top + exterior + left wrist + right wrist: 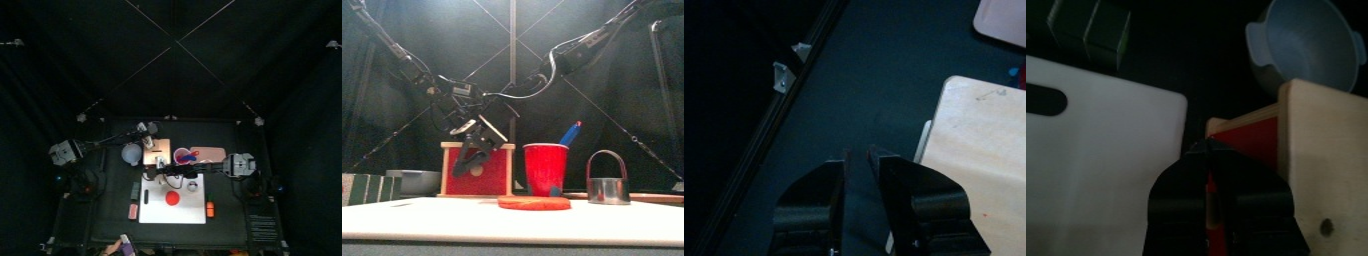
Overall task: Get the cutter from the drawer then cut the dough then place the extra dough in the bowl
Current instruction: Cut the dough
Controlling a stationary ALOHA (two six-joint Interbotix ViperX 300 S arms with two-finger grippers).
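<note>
The pale wooden box (445, 170) with its red drawer front (497, 178) stands behind the white cutting board (154, 215). My right gripper (1207, 150) is at the drawer front, its jaws shut with red between them; the front view shows the right gripper (476, 155) low before the box. A flat red dough disc (535, 203) lies on the board. The metal cutter (608, 180) stands upright to its right. The blue-grey bowl (1300, 45) sits beside the box. My left gripper (858, 155) hovers open over bare table next to the box top (978, 130).
A red cup (545, 168) holding a blue knife stands right of the box, behind the dough. Dark green sushi blocks (362, 188) lie at the far left of the table. The table's left edge runs close past the left gripper.
</note>
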